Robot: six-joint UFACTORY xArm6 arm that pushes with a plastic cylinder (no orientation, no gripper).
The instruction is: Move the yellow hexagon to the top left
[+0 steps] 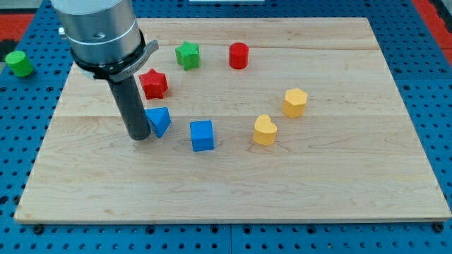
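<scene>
The yellow hexagon [295, 102] sits right of the board's middle. A yellow heart [265, 130] lies just below and left of it. My tip [139, 137] rests on the board at the left, touching or almost touching the left side of a blue triangle [159, 121]. The tip is far to the left of the yellow hexagon. A red star [153, 84] is just above the triangle, beside the rod.
A blue cube [202, 135] lies at the middle, right of the triangle. A green star [188, 55] and a red cylinder [239, 56] sit near the top. A green cylinder [20, 63] lies off the wooden board [353, 183], at the view's far left.
</scene>
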